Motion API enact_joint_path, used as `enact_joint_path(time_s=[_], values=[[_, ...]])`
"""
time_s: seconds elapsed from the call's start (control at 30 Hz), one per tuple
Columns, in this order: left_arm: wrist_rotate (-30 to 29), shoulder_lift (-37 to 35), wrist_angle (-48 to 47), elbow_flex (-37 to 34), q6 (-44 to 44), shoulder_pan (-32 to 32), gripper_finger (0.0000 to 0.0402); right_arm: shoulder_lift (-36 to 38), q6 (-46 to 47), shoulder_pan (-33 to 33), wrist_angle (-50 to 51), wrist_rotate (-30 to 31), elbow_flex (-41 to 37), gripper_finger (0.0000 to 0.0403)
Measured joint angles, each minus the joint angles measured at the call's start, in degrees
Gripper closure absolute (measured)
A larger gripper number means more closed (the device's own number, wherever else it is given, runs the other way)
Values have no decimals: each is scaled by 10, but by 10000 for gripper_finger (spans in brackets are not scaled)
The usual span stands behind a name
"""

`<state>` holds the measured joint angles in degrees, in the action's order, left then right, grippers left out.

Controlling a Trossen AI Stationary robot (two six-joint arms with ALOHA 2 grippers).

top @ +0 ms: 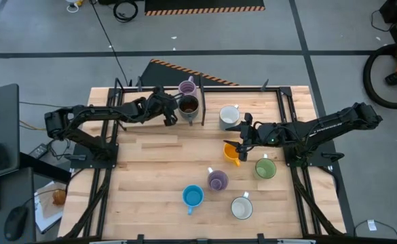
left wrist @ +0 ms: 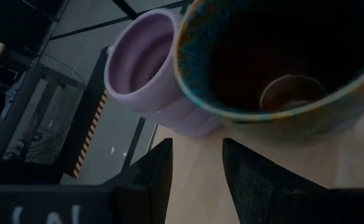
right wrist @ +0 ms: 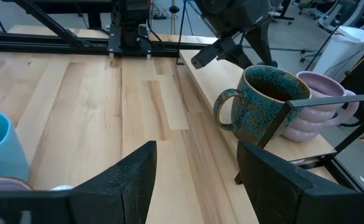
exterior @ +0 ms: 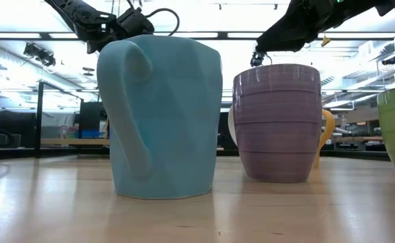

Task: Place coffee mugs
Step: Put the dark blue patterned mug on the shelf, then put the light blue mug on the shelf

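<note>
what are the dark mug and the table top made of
Dark mug: looks like glazed ceramic, given its glossy speckled teal-brown surface and thick rim. Table top: light wood, apparently butcher-block planks, with visible grain and seams; its finish looks smooth and somewhat glossy.

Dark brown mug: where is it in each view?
High view: dark brown mug at the table's far edge, beside the lilac mug.
Low view: not visible.
Left wrist view: upper right, just beyond the left gripper.
Right wrist view: right of centre.
Shared landmark: the lilac mug touching it.
</note>
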<state>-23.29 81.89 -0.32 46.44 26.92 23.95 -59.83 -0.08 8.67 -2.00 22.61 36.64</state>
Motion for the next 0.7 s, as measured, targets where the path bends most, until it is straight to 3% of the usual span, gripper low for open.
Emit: enact_joint_path(time_s=[0.5,0.7], values=[[19,0,29,0,-35,10,255,0,0,0,0,0,0,174],[0,-16,27,0,-48,6,257,0,0,0,0,0,0,174]])
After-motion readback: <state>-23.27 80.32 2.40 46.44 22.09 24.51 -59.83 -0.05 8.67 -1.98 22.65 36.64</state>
